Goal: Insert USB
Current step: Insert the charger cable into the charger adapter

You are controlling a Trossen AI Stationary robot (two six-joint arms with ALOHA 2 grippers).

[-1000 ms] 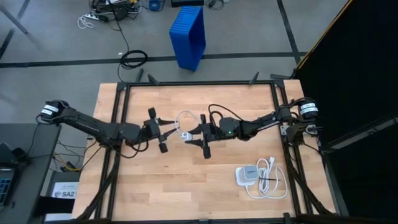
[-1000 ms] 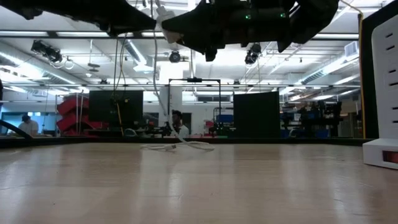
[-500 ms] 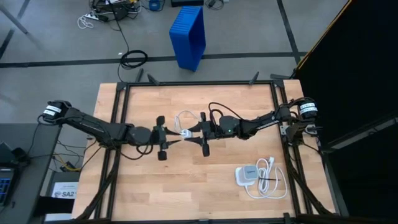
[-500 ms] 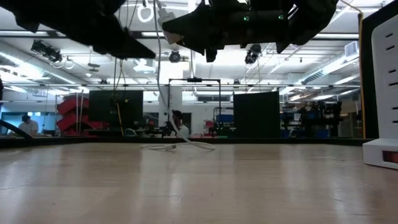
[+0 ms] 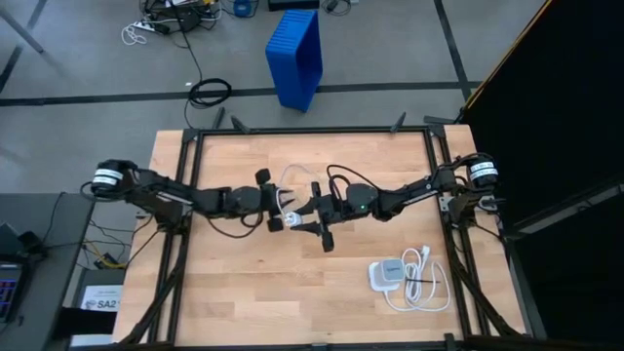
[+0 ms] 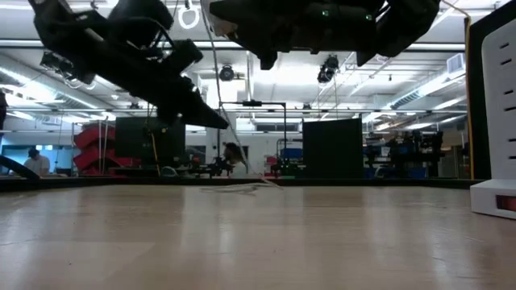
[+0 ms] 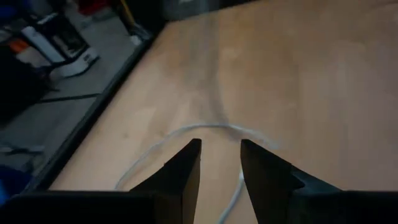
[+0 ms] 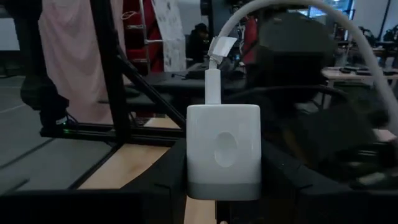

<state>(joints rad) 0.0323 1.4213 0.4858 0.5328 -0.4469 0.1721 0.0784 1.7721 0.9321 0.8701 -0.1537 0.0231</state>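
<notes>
My right gripper [image 5: 295, 214] hovers over the table's middle, shut on a white charger block [image 8: 222, 149]. The USB, a thin white cable [image 5: 291, 179], has one plug [image 8: 213, 87] stuck in the block's far face. From there it arcs away, hangs down, and lies looped on the table [image 6: 238, 187]. My left gripper [image 5: 280, 202] is open, close beside the block on its left, tipped down over the cable loop [image 7: 186, 132]. It touches nothing that I can see. My right gripper pinches the white charger block by its two side faces [image 8: 193, 168], one finger on each side, coming level from the table's right. The block is lifted clear of the table. The cable rises from its plug and hangs slack.
An upright white socket block [image 5: 387, 273] with its thick white cord [image 5: 425, 278] lies near the table's right near corner. It also shows at the low view's right edge [image 6: 493, 197]. A blue bin [image 5: 295, 57] stands on the floor beyond the far edge.
My left gripper has moved toward the table's right, up close to the right gripper and the charger block, and has tipped its fingers down toward the table. The right gripper has kept its hold almost in place.
</notes>
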